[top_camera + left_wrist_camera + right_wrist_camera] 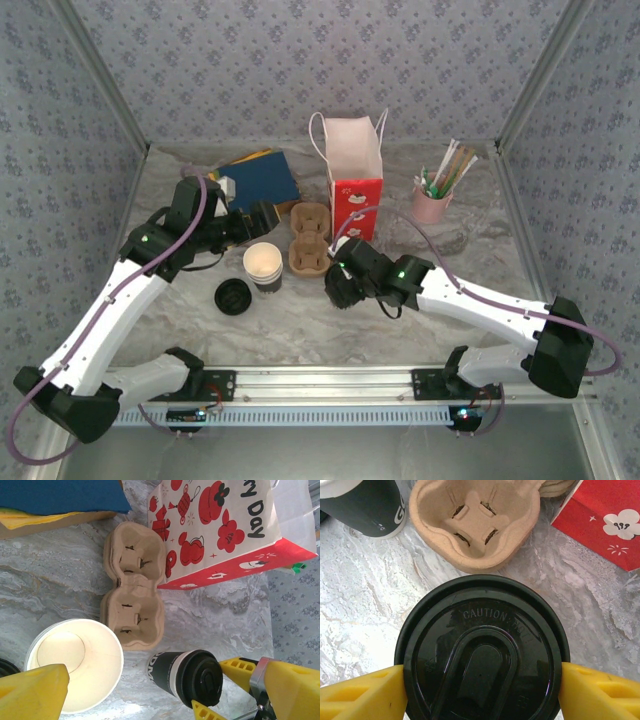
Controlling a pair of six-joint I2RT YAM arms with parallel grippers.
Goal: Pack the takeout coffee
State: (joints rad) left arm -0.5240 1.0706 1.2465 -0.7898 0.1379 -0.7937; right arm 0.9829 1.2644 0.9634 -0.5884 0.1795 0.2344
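The takeout coffee point(343, 288) sits just below the middle of the top picture. It stands up straight. Its long way runs up and down, and its black lid is on top, facing the right wrist camera. The right claw point(481, 692) grips it, with one yellow finger pressed on each side of the lid. I cannot tell if the bottom rests on the table point(400, 335).

Just above the coffee and a bit left lies the brown cup tray point(310, 238). Right of the tray stands the red and white bag point(355, 185), its mouth open upward. Left of the coffee is an open cup point(262, 266), close to the tray's lower left side. A loose black lid point(232, 297) lies lower left of that. The left claw point(268, 216) hangs just above the open cup, spread wide and holding nothing. A pink pot of straws point(432, 203) stands at the upper right.
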